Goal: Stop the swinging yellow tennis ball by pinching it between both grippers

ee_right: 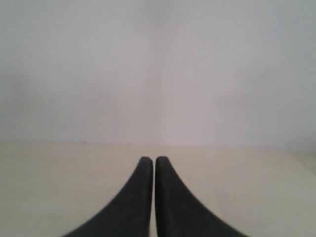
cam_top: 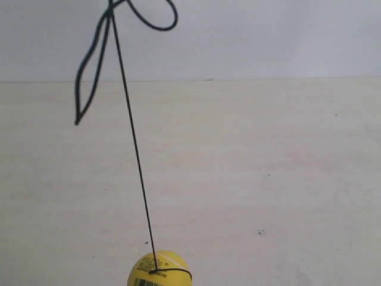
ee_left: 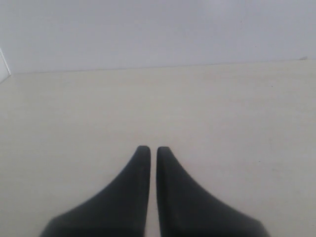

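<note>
On yellow tennis ball (cam_top: pixel 171 263), barcode label (cam_top: pixel 147 280)

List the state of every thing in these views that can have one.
yellow tennis ball, hanging from the string, lower part out of frame, neither hand touching it.
black string, taut and slanted, tied around the ball's top.
left hand, shut to a thin slit, empty, ball not in its view.
right hand, fully shut, empty, ball not in its view.
</note>
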Motion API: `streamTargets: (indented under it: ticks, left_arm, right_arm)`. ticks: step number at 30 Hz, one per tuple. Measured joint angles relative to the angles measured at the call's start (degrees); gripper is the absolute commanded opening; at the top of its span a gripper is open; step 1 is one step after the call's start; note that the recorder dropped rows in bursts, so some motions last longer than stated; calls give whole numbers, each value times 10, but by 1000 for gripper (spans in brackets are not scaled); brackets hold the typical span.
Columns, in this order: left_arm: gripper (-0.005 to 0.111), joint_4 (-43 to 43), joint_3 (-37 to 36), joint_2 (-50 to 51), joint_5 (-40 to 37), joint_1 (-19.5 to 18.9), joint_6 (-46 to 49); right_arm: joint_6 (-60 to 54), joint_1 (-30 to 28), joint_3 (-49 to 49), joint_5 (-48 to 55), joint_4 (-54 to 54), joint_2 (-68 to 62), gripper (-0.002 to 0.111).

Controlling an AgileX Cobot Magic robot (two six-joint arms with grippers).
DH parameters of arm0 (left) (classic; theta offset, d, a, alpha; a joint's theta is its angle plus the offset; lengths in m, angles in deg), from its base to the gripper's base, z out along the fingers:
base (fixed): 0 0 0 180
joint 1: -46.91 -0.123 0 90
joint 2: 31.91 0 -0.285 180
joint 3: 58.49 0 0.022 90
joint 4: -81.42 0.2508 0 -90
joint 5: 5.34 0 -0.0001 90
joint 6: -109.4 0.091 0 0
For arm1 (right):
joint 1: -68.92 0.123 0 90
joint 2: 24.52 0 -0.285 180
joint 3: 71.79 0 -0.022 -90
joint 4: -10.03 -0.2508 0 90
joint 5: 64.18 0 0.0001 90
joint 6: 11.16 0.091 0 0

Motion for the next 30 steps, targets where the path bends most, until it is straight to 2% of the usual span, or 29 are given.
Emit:
streamTargets:
  ticks: [4, 10, 30]
  left_arm:
    - [5, 0, 0, 0, 0, 0, 0]
    - [5, 0, 0, 0, 0, 0, 0]
    - [5, 0, 0, 0, 0, 0, 0]
  right_arm:
    - [-7, -9, 2, 92, 8, 0, 0]
    - [-16, -10, 4, 169, 19, 0, 0]
    - [-16, -10, 4, 180, 20, 0, 0]
